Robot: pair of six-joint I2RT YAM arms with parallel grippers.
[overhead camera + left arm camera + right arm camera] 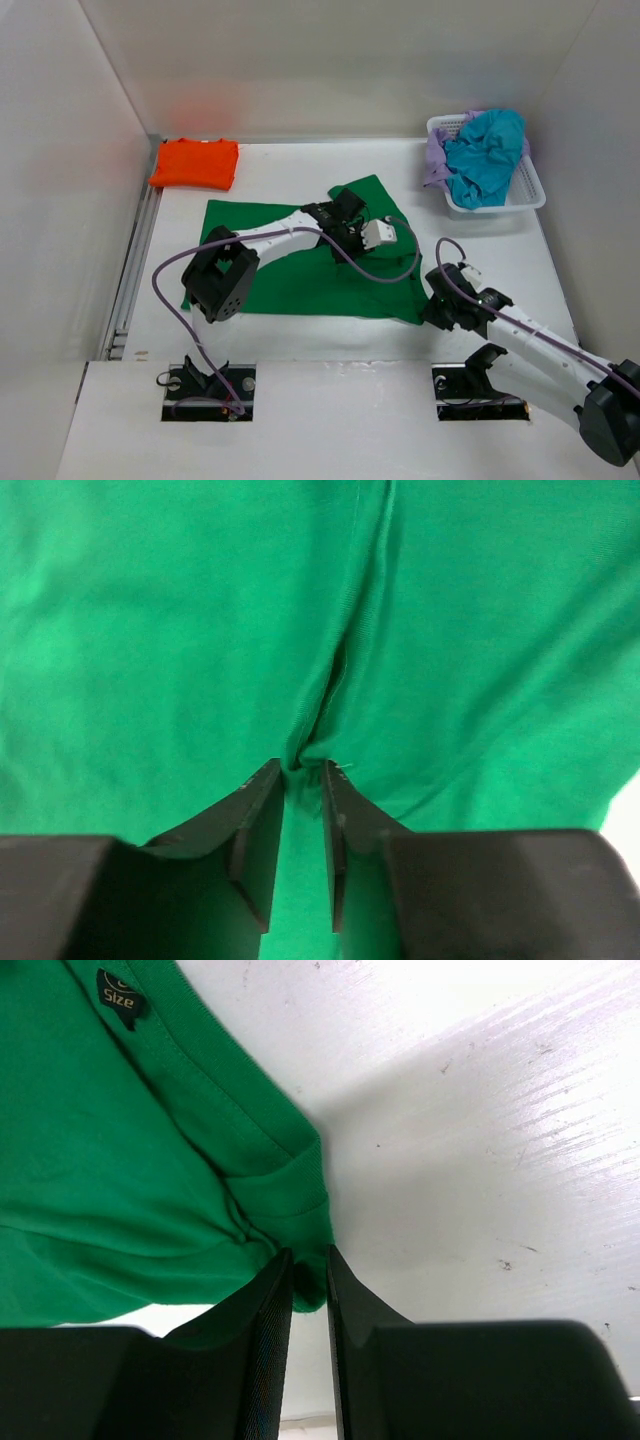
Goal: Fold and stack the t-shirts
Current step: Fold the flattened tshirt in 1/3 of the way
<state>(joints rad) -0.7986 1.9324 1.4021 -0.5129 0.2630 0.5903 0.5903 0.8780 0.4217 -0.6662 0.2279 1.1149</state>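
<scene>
The green t-shirt (300, 270) lies spread on the table's middle. My left gripper (352, 218) is shut on a pinched fold of the green t-shirt (200, 630) near its far right part. My right gripper (432, 305) is part open at the shirt's near right corner, a ribbed hem edge (290, 1205) with a size label close by. The orange t-shirt (195, 163) lies folded at the far left. The teal t-shirt (485, 155) and the lavender t-shirt (436, 160) are bunched in the basket.
A white lattice basket (530, 190) stands at the far right. White walls enclose the table on three sides. A metal rail (130, 270) runs along the left edge. Bare table (480, 1140) lies right of the shirt's corner.
</scene>
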